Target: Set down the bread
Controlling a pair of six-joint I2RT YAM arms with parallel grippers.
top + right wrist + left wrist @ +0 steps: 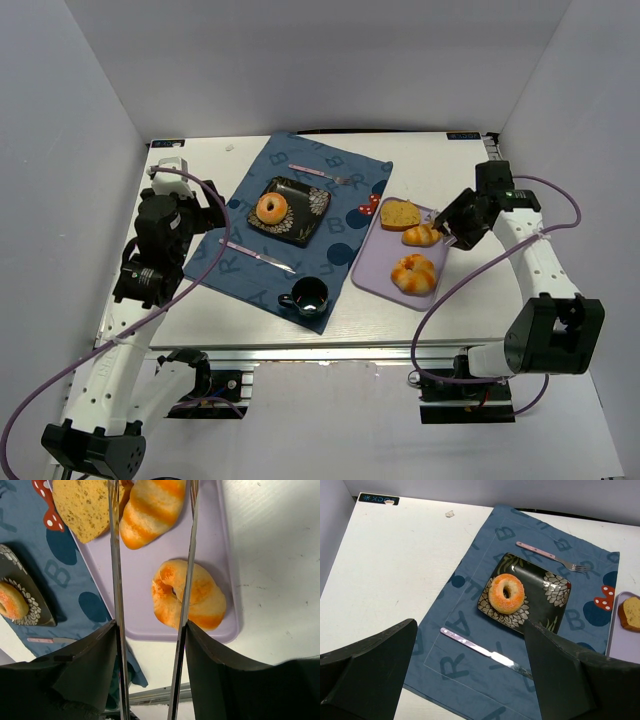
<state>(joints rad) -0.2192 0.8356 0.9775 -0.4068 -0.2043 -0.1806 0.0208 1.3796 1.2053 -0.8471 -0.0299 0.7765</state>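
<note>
Right gripper (446, 229) is over the far right side of the purple tray (368, 268), and my wrist camera shows its two fingers (114, 580) spread apart. The striped roll (150, 510) sits in the gap between them. I can't tell whether either finger is touching the crust. The roll lies flat on the tray. In the wrist view its long axis is skewed across the gap. From above it runs roughly left to right, with its right end towards the gripper.

Just left of the roll, touching or nearly so, lies a slice of bread (398, 214). The twisted bun (414, 273) is apart from both, at the tray's near end.

On the blue placemat (340, 235) the doughnut (506, 593) lies flat on the left part of the black plate (551, 602), hole facing up. The fork (550, 557) is beyond the plate, the knife (487, 654) is on its near side, and a dark cup (305, 294) is at the mat's near corner.

Left gripper (470, 630) is held high over the bare table left of the mat, fingers wide apart, nothing in them.
</note>
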